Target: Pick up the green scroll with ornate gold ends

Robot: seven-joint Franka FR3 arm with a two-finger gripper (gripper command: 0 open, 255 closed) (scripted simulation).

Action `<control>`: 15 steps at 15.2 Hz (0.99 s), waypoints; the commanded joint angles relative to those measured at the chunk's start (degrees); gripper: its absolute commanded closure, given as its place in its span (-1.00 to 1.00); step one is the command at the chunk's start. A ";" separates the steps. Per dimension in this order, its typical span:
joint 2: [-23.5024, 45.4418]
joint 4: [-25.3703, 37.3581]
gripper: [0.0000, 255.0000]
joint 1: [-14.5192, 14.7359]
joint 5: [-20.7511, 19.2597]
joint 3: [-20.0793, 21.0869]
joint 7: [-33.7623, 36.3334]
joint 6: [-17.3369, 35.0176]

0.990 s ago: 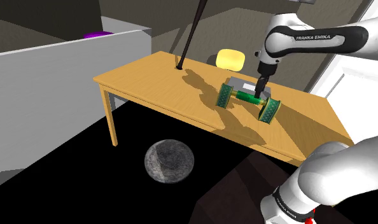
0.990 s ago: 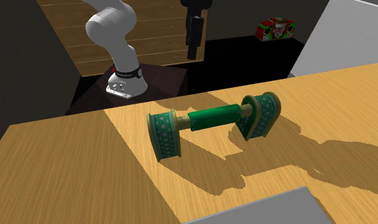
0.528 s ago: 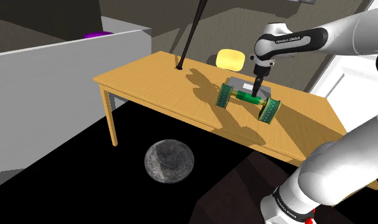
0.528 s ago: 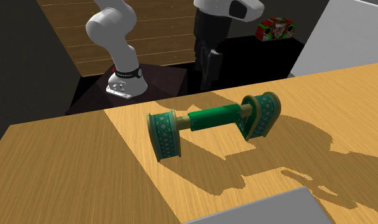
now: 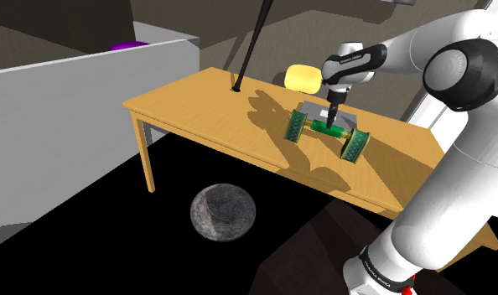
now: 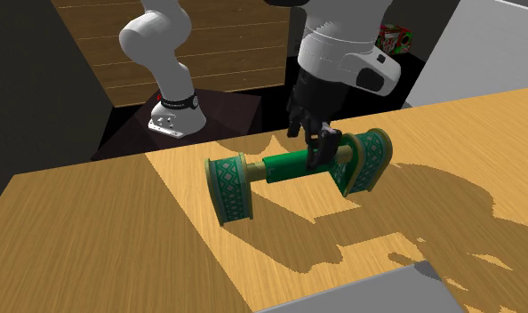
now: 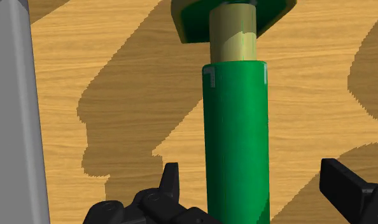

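Straddling 1 green scroll (image 7: pixel 237 140) on 1 table (image 7: pixel 118 76): gripper (image 7: pixel 250 175) w/ fingers (image 7: pixel 170 181) apart

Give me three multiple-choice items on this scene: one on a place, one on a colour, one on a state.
1. Where does the scroll lie?
A) in a drawer
B) on the wooden table
C) on a shelf

2. What colour is its middle roll?
A) green
B) red
C) blue

3. How does the gripper stand?
A) shut on the scroll
B) shut on nothing
C) open

Key:
1 B, it rests on the tabletop.
2 A, the roll is green in each view.
3 C, in the wrist view the fingers stand apart, one on each side of the roll, not touching it.
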 commanded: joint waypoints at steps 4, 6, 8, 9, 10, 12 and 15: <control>2.51 -1.35 -1.00 -0.36 1.31 0.11 -0.83 3.59; 3.08 -1.98 -1.00 -0.44 1.61 0.15 -0.95 4.73; 3.14 -1.95 1.00 -0.44 1.64 0.16 -0.95 4.75; 3.16 -1.99 1.00 -0.46 1.65 0.16 -0.98 4.80; 3.16 -1.98 1.00 -0.46 1.65 0.15 -0.98 4.79; 3.16 -1.97 1.00 -0.47 1.66 0.14 -1.01 4.79; 3.16 -2.00 1.00 -0.47 1.65 0.15 -1.00 4.81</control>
